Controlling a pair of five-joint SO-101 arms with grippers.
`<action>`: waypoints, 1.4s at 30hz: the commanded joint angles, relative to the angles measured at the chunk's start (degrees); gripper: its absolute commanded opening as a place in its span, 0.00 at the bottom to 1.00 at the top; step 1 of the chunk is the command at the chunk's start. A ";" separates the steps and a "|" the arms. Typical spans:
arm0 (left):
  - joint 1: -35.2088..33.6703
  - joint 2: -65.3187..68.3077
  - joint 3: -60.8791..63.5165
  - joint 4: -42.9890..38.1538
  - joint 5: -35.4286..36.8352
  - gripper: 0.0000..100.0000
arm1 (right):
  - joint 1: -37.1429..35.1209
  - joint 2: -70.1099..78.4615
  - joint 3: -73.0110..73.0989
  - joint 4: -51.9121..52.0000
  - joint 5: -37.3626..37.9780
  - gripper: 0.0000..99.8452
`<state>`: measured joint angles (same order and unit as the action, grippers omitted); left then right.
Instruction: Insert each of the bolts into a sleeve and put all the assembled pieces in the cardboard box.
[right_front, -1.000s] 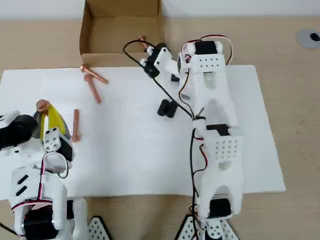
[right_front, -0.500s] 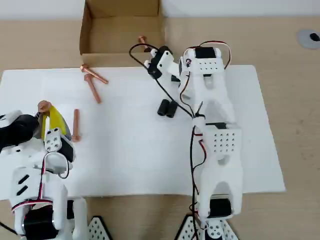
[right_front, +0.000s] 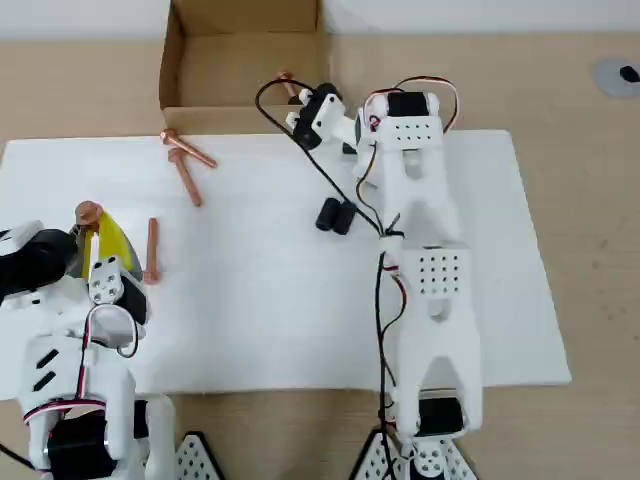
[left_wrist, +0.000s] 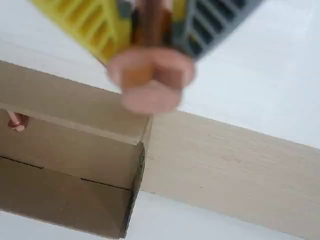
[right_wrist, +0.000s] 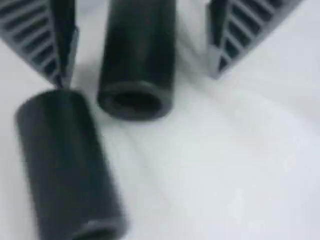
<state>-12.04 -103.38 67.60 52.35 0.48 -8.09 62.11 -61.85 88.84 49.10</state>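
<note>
Since a second ago the right arm (right_front: 432, 300) has stretched slightly farther up the table (right_front: 590, 200), and its wrist now sits a little closer to the box (right_front: 172, 70). The left arm, the bolts and the sleeves lie as they did.

Nearest, at the left front of the white sheet (right_front: 250, 310), the left tool (right_front: 90, 235) is clamped on a held bolt (right_front: 88, 211). Its head sticks out beyond the yellow and grey fingers, as the left wrist view also shows (left_wrist: 152, 75). Just beside that tool a loose bolt (right_front: 152, 250) lies on the sheet, pointing up the table.

Farther in, near the middle of the sheet, two black sleeves (right_front: 335, 216) lie side by side. In the right wrist view the right tool (right_wrist: 142, 72) is spread wide, with a finger on each side of one sleeve (right_wrist: 137, 60) and neither touching it. The second sleeve (right_wrist: 67, 160) lies just beside, one end close under a fingertip. From above, the right arm's wrist and its black cable (right_front: 300, 150) hang over the stretch between the sleeves and the box, the cable running down past the sleeves.

At the sheet's far left two bolts (right_front: 186, 165) lie close together, heads toward the box. The box stands open at the far edge. A bolt head (right_front: 285, 78) shows near its right front corner, the shaft hidden behind the wrist. A grey disc (right_front: 615, 76) sits at the far right.
</note>
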 joint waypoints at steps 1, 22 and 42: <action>0.62 -0.48 -0.35 0.00 -0.18 0.01 | 0.57 1.54 -2.51 2.11 0.53 0.22; 0.70 -0.48 -0.35 0.00 -0.26 0.01 | 0.57 2.59 -14.99 9.58 2.64 0.01; 0.88 -0.48 -0.79 -0.18 0.35 0.01 | -2.33 -27.12 -33.54 13.71 -35.87 0.01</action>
<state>-12.04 -103.38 67.60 52.35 0.48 -8.00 49.80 -91.82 101.67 20.62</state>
